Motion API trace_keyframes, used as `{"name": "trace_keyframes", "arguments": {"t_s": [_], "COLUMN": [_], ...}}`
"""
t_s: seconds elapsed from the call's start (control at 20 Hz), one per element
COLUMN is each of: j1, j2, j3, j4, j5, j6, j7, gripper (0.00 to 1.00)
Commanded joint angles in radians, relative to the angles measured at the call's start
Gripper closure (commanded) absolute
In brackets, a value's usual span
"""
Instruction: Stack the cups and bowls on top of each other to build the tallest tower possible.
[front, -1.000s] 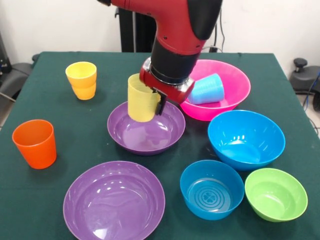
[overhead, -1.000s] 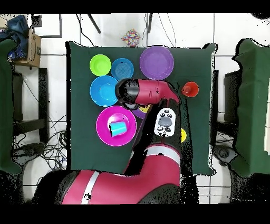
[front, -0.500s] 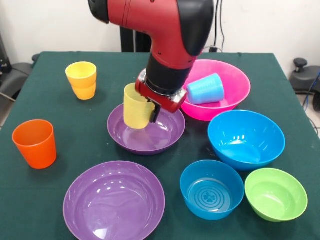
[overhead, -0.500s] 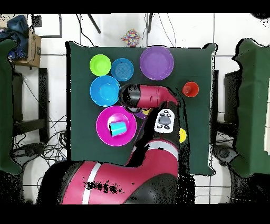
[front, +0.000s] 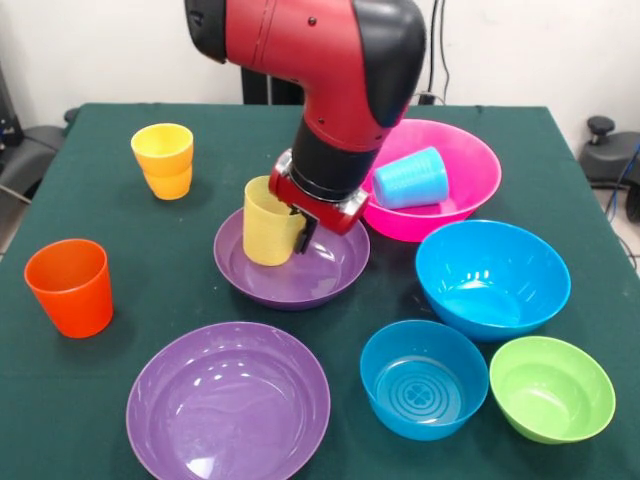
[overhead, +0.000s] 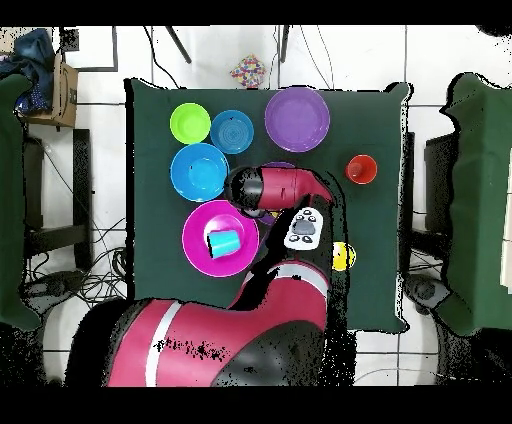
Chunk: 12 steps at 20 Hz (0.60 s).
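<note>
My gripper is shut on the pale yellow ribbed cup, holding it upright by its rim, low inside the middle purple bowl. Whether the cup touches the bowl's bottom I cannot tell. Two amber-yellow cups stand stacked at the far left. The orange cup stands at the left. The light blue cup lies on its side in the pink bowl. The second purple bowl sits at the front. In the overhead view the arm hides the gripper and the held cup.
The big blue bowl, the small blue bowl and the green bowl sit at the right. The overhead view shows the green bowl, small blue bowl, big blue bowl and orange cup.
My gripper has come down with the pale yellow cup, from above the middle purple bowl to low inside it. Nothing else has moved.
</note>
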<state>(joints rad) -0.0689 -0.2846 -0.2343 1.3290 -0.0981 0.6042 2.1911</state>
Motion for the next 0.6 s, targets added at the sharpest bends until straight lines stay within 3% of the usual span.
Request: {"name": "trace_keyframes", "arguments": {"t_s": [0.05,0.6], "j1": [0.042,0.039], "j2": [-0.001,-0.006], "j3": [0.048,0.064], "j4": [0.084,0.108], "j5": [0.027,0.103], "j6": [-0.102,-0.160], "j7": [0.192,0.202], "gripper": [1.00,1.00]}}
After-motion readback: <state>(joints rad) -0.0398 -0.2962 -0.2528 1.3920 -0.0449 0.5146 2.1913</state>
